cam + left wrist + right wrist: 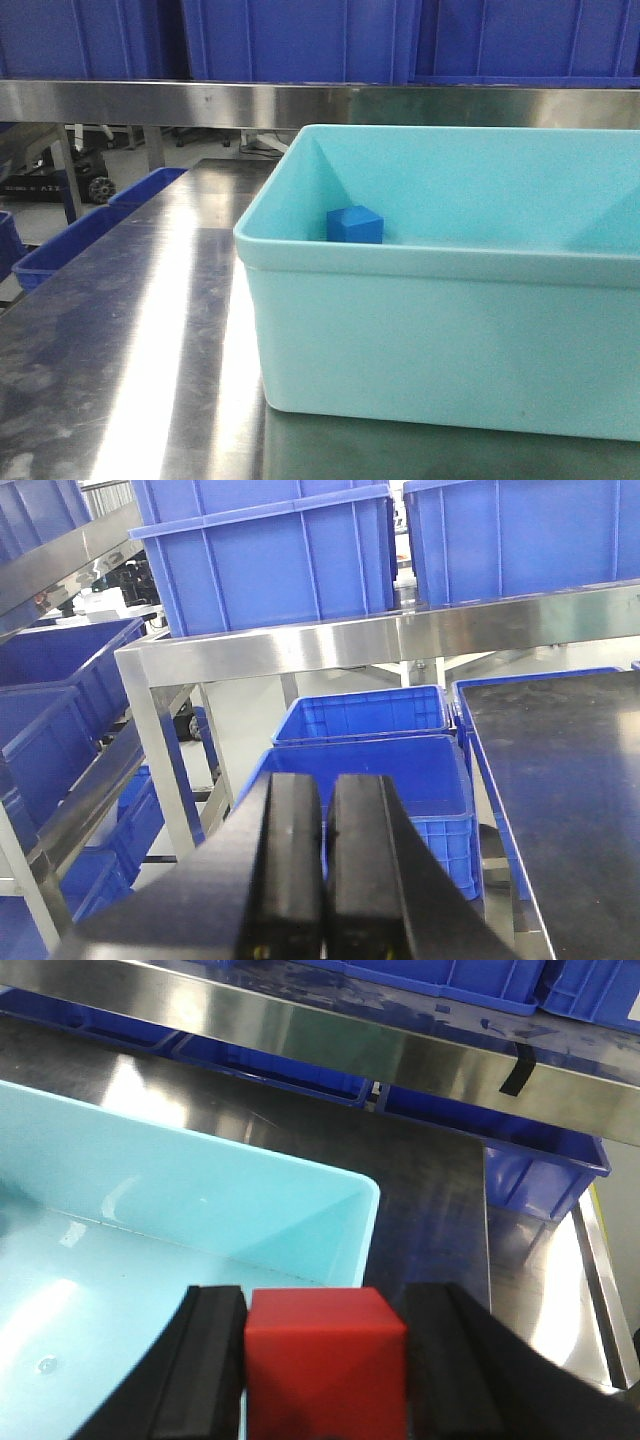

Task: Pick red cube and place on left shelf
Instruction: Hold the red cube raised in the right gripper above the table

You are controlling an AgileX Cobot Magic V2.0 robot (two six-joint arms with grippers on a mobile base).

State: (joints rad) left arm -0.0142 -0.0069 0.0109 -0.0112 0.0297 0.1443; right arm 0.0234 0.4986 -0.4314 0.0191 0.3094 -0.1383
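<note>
Counted from the left: at least two low blue plastic bins [60, 245] are seen beside the brushed stainless-steel table [120, 350]. One pale teal plastic tub [440, 330] is set on the table, and one small blue cube [354, 224] is tucked into its far left corner. Three large blue plastic crates [300, 40] are lined up on the steel bar above. One small matte red cube [325, 1360] is found, not in the tub but up in the right gripper [328, 1390].

The crates' tops are cut off by the frame, and the tub's right end is cropped too. The red cube's lower part runs off the bottom of the right wrist view. The multi-tier stainless-steel rack [60, 555] is caught only at the left edge of the left wrist view, its sloping rails partly masked by more blue crates.

The left gripper [325, 870] is held out past the table's left edge, pointed at the crates, its black fingers pressed together. The right gripper is held over the tub, tilted down, with both black pads [212, 1360] clamped on opposite faces of the red cube.
</note>
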